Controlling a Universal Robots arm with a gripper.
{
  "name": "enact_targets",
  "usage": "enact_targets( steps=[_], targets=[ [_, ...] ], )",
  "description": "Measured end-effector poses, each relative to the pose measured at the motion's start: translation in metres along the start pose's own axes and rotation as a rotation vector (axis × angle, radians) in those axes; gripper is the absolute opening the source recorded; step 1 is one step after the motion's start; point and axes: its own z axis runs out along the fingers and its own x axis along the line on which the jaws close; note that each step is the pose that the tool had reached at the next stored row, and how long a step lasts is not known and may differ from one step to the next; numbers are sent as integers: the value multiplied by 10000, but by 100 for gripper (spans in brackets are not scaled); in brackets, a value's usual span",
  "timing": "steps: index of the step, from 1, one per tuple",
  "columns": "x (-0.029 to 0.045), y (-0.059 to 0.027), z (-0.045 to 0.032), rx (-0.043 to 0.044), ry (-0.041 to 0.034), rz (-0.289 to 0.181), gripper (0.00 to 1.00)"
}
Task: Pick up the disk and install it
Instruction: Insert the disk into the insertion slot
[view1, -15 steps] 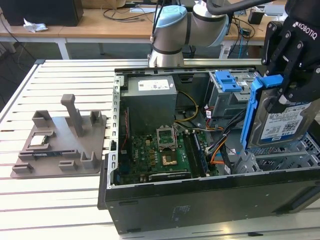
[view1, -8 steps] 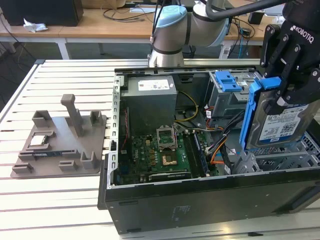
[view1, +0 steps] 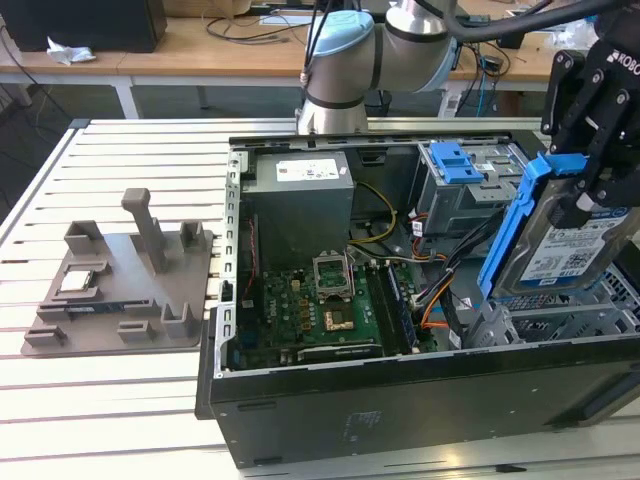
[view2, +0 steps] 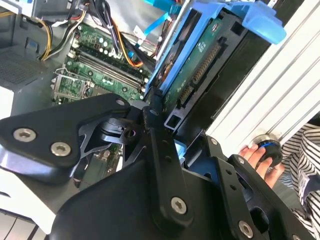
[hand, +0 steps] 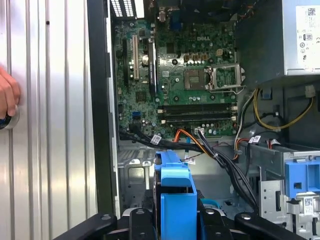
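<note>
A slatted table carries an open case lying on its side, and on the exterior view's left a grey plate with upright posts. Inside the case sit a grey power supply, a green motherboard with its socket bare, and a metal cage holding blue brackets. The disk hangs above the case's corner on the exterior view's right, over a grey bay. It stands on end with its long axis steep, its top leaning toward the exterior view's right, its label facing the exterior camera and its blue bracket along the edge nearer the motherboard. The black end effector pinches the disk's upper end from both sides. Orange and black cables run between the motherboard and the bay, just beside the disk's lower end. A hand rests on a round knob at the table's edge in both wrist views. A small square chip lies on the plate.
</note>
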Motion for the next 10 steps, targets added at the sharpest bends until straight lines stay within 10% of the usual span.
enact_targets(
  steps=[7, 10],
  targets=[
    [-16, -51, -120, -23, 28, -2, 36],
    [-23, -139, -112, -226, 31, 3, 36]
  ],
)
